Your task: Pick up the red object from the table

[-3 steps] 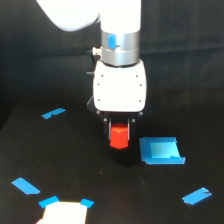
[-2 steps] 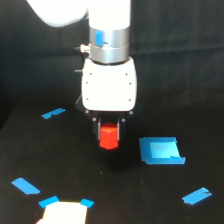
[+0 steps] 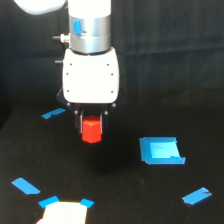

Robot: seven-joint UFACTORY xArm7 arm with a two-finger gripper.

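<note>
Centrally, the gripper [image 3: 91, 125] is pinching the red-orange block [image 3: 91, 131] between its fingers, suspending it above the black desk [image 3: 120, 195].

One red block [image 3: 91, 130]. One gripper [image 3: 91, 121]. One blue square [image 3: 161, 151] on the table [image 3: 130, 195] at about four o'clock from the block. Three separate strips of blue tape: one at ten o'clock [image 3: 53, 113], one at seven o'clock [image 3: 26, 186], one at five o'clock [image 3: 196, 196]. One white patch [image 3: 64, 213] at the bottom edge, with two blue corner tabs.
</note>
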